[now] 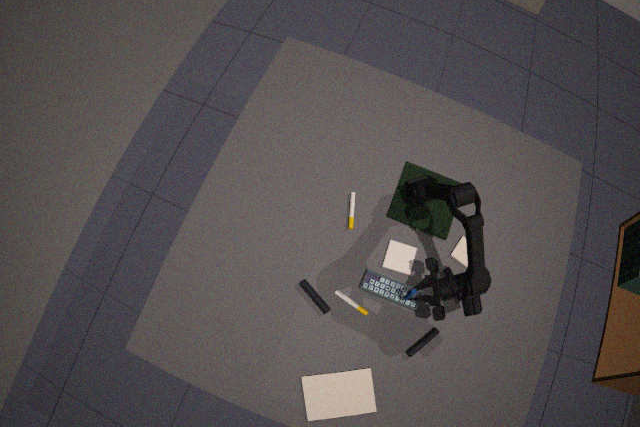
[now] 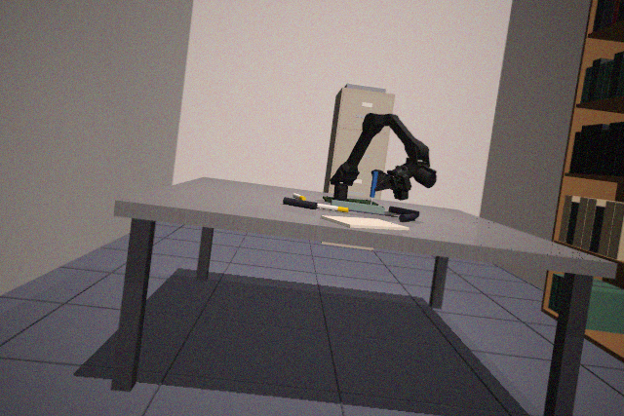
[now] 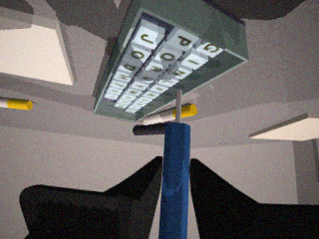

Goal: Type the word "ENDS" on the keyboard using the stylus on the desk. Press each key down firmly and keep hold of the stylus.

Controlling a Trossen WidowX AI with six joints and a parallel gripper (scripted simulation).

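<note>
Top view: desk bearing keyboard, with gripper over its right-hand end and blue stylus held there, placed so the tip can reach the keys; two yellow-tipped markers, two dark bars, paper sheets and a green base mat lie about; no open container is in reach. Exterior view: arm arched over, stylus upright above the keyboard's near end, the tip apparently clear of the keys, though too small to be certain; filing cabinet behind, bookshelf at right holding dark books. Wrist view: fingers clamped narrowly on the stylus barrel, thin grey tip pointing at the keyboard's edge row; legible keys include J, O, P. Grip judged firm, suited to pressing down.
</note>
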